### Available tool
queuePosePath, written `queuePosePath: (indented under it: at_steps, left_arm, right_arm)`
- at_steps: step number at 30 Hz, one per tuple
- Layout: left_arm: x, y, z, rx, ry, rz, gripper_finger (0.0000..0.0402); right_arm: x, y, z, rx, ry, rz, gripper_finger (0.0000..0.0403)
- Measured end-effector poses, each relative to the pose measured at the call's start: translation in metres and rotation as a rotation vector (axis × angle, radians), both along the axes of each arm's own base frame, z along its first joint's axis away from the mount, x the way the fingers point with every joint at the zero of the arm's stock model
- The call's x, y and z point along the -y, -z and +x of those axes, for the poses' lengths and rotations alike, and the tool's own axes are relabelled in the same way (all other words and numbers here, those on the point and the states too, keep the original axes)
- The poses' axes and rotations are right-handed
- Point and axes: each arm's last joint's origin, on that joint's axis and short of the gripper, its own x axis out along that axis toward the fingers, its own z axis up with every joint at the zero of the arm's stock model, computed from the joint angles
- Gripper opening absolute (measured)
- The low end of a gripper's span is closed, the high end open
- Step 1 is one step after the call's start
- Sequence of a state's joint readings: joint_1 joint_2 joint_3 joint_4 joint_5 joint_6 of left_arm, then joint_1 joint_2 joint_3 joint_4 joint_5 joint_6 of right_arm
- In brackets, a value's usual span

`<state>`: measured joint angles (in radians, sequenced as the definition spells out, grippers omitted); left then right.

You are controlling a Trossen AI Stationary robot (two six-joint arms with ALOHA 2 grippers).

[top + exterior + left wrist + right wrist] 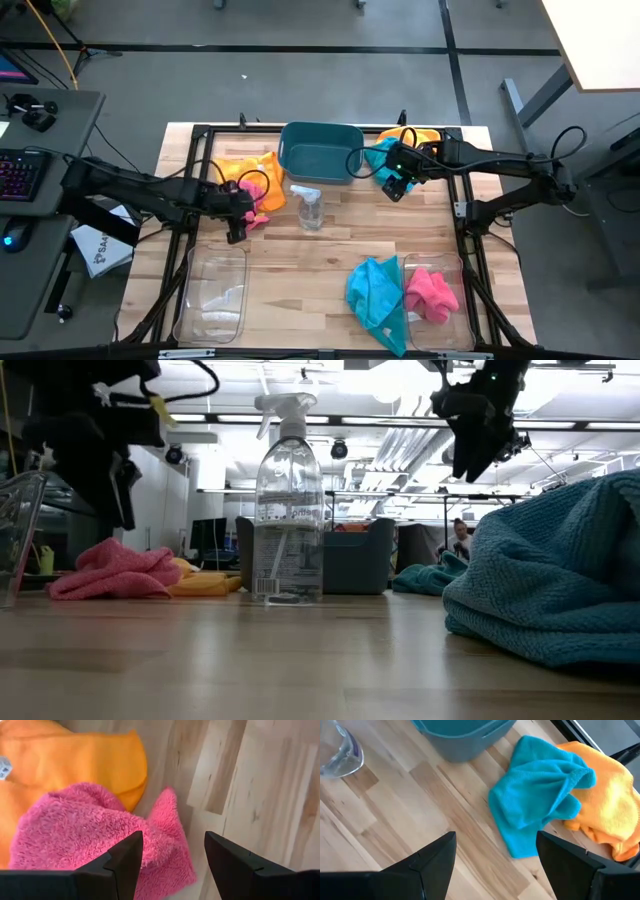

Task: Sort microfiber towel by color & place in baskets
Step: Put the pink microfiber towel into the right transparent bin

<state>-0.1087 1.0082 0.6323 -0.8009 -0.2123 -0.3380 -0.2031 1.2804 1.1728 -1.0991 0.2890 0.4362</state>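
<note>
**Both tools open and empty over towel piles beside the teal basket**

The wooden surface (330, 250) carried everything, and the dark teal basket (320, 152) at its far edge served as the landmark. Well to the near left of that basket stood a clear basket (212, 295), with no towel visible inside it.

Left of the teal basket lay an orange towel (245, 170) with a pink towel (262, 205) partly over its near side. The left tool (236, 228) hovered just at the near edge of that pink towel. In the left wrist view its two dark fingers (125, 860) stood clearly apart, the pink towel (95, 840) below them and the orange towel (75, 755) beyond; nothing was held.

Just in front of the teal basket stood a clear spray bottle (309, 207), upright.

Right of the teal basket lay a teal towel (378, 160), touching an orange towel (415, 135) farther right. The right tool (394, 186) hung above the near side of that teal towel, its fingers (432, 857) spread wide and empty, raised above the surface in the low view.

To the near right of the teal basket, a second teal towel (378, 295) lay partly on the surface and partly draped over the rim of another clear basket (450, 335). A pink towel (432, 292) lay inside that basket.
</note>
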Motion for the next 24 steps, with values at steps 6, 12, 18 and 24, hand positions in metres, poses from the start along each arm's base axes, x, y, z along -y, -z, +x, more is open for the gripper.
queuePosePath:
  at_steps: [6,12,18,24]
  left_arm:
    - [0.0,0.016,0.008,-0.091,-0.134,-0.006,0.0202]
    - [-0.002,0.039,0.018,-0.198,-0.323,0.006,0.0202]
    - [-0.002,0.06,0.025,-0.272,-0.445,0.041,0.0193]
    - [0.003,0.057,0.03,-0.224,-0.436,-0.06,0.0041]
  right_arm:
    - [0.0,0.0,0.0,0.006,0.011,-0.002,0.0271]
    - [0.001,0.0,0.0,0.011,0.054,-0.029,0.0271]
    - [0.001,-0.001,0.0,0.012,0.057,-0.032,0.0271]
    - [0.001,-0.001,-0.001,0.015,0.045,-0.032,0.0271]
